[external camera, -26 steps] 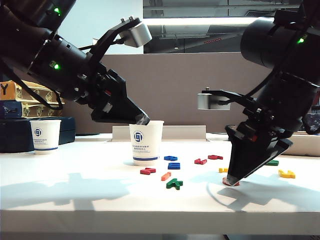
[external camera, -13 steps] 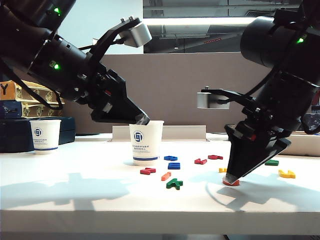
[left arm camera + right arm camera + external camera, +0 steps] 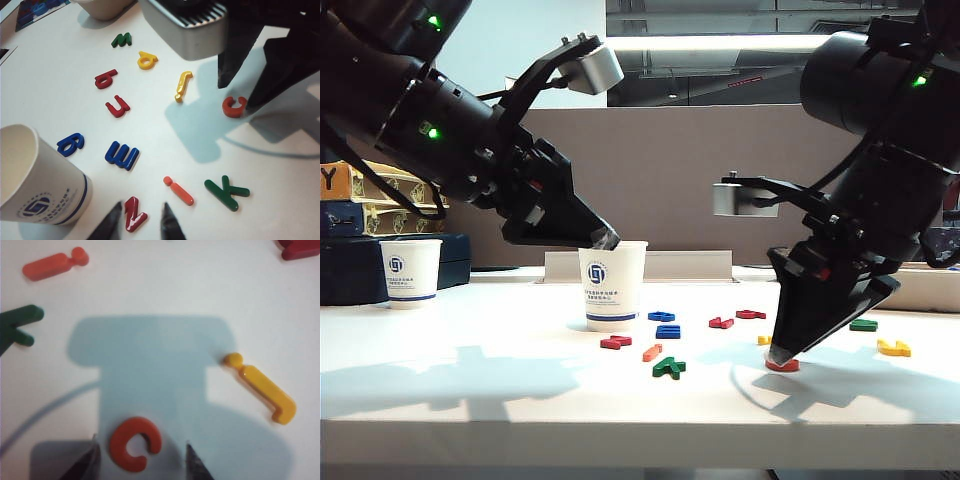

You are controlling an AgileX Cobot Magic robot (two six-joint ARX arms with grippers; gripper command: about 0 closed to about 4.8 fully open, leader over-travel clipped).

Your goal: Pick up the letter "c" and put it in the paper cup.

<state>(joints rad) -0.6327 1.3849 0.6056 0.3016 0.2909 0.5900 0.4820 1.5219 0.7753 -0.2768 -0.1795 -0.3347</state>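
The letter "c" (image 3: pixel 135 443) is small, red-orange and lies flat on the white table (image 3: pixel 520 390) at the right (image 3: pixel 782 365). My right gripper (image 3: pixel 141 441) points down over it, open, with one fingertip on each side of the letter and neither pad touching it. In the left wrist view the same gripper (image 3: pixel 237 95) stands over the letter "c" (image 3: pixel 234 106). The paper cup (image 3: pixel 612 287) stands upright near the middle, white with a blue logo (image 3: pixel 37 185). My left gripper (image 3: pixel 603 240) hovers at the cup's rim, open and empty (image 3: pixel 142 206).
Loose letters lie between the cup and the right gripper: a red z (image 3: pixel 132 215), orange i (image 3: pixel 178 190), green k (image 3: pixel 226 192), blue letters (image 3: pixel 121 155), yellow j (image 3: pixel 262 388). A smaller white cup (image 3: pixel 410 272) and stacked boxes (image 3: pixel 365 200) stand at far left.
The right gripper's fingertips have shifted very slightly over the letter "c", which now shows a little more below them. The left arm and the cup have not moved.
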